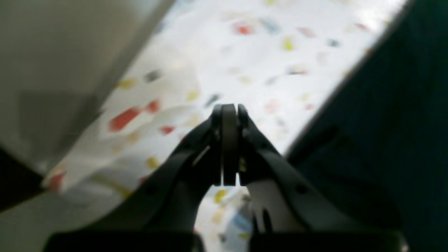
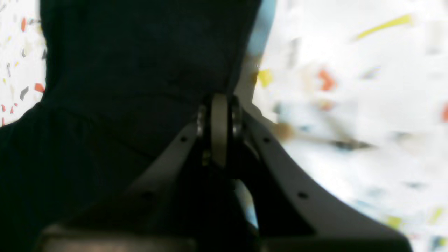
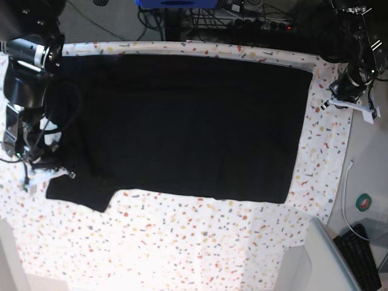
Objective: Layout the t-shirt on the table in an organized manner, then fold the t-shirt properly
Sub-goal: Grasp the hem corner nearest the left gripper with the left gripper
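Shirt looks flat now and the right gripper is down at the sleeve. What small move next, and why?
Probably lift the right gripper slightly and carry the sleeve edge inward over the body. Its jaws are shut at the edge of the t-shirt, which lies spread on the table; whether cloth is actually pinched is unclear. The left gripper is shut over bare table.

black t-shirt (image 3: 188,121) spread flat, speckled table (image 3: 200,242)

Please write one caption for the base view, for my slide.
Black t-shirt spread on the speckled table, one arm at each end.
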Controlling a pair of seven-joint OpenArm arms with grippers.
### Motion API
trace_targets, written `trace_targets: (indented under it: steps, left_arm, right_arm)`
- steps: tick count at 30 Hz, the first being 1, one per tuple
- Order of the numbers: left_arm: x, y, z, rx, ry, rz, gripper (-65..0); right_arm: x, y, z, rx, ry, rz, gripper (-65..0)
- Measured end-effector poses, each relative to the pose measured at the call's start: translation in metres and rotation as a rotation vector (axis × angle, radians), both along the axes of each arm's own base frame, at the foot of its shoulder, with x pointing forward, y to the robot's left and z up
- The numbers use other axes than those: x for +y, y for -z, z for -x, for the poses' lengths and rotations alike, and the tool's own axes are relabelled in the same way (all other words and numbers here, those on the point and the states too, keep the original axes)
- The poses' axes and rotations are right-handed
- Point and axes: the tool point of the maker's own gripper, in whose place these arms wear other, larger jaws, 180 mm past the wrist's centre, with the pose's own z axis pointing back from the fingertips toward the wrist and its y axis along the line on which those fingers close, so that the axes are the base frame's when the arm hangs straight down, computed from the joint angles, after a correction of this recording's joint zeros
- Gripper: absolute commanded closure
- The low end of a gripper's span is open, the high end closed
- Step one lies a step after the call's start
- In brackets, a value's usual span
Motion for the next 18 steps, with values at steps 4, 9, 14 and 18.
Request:
trace_targets:
  steps: [4, 9, 14, 18]
  left_arm:
    - [0.001, -0.016, -0.032, -0.054, 0.013, -0.016, -32.4]
    - [-0.049, -0.019, -0.113, -0.114, 0.157, 0.032, -65.0]
    - [-0.088, 0.029, -0.135, 0.016, 0.219, 0.103, -65.0]
    - [-0.098, 0.03, -0.15, 0.015, 0.215, 0.116, -65.0]
  right_arm:
    - [-0.003, -0.03, 0.0, -0.042, -0.031, 0.055, 0.0]
    - [0.018, -0.054, 0.004, -0.091, -0.085, 0.055, 0.0]
    - [0.016, -0.066, 0.016, -0.083, -0.096, 0.09, 0.0]
    - [0.017, -0.074, 0.013, -0.098, -0.101, 0.095, 0.0]
